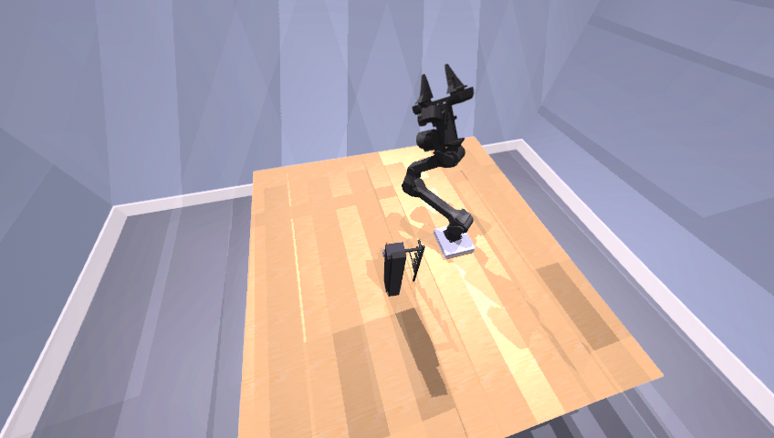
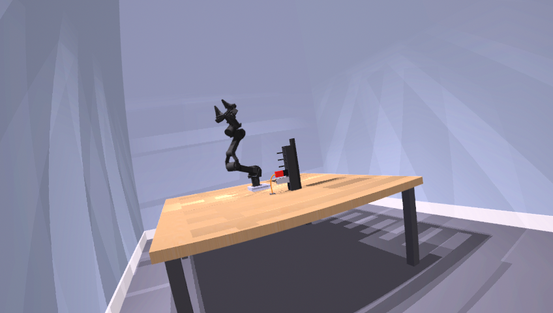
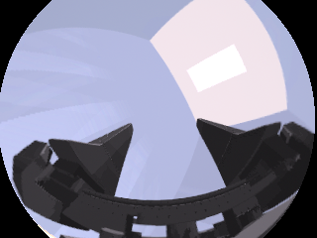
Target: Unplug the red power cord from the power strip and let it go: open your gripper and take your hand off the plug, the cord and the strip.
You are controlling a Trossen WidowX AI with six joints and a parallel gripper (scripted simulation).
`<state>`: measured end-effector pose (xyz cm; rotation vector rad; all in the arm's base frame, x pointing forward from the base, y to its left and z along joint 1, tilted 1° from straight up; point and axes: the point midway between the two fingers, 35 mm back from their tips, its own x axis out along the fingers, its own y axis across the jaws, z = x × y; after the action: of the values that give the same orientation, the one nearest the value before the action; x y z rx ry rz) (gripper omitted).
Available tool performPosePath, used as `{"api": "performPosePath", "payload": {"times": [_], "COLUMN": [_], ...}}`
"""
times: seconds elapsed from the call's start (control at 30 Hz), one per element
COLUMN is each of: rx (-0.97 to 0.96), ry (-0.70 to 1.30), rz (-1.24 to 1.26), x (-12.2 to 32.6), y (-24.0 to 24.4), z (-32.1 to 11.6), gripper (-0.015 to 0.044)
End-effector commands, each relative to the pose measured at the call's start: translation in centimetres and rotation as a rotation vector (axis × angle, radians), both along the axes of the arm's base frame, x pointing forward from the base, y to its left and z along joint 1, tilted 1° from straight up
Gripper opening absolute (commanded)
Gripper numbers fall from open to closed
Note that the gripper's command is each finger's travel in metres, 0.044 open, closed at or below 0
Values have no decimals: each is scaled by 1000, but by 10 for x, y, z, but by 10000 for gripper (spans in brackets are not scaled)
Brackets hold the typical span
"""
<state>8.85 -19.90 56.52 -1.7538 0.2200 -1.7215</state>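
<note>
Only the side view shows the red plug (image 2: 278, 173), low in the black strip (image 2: 291, 164) on the table (image 2: 248, 217). From the top it is hidden. The gripper (image 1: 444, 78) points up high, wide open, holding nothing. The cord (image 2: 272, 182) is tiny

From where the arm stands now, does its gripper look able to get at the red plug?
Probably yes. The gripper is open, holds nothing, and points up, well above the table. The red plug sticks out of the upright strip on the side facing the arm's base, low down, with nothing visible between them.
</note>
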Motion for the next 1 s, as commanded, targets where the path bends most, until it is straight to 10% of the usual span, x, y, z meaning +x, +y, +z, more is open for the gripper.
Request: {"api": "performPosePath", "payload": {"times": [0.0,0.27,0.97], "rx": [-3,-199,-899], "ry": [-2,-95,-124], "rz": [-2,-133,-632], "x": [-1,-52,-100], "y": [1,46,255], "z": [1,34,71], "gripper": [374,164,160]}}
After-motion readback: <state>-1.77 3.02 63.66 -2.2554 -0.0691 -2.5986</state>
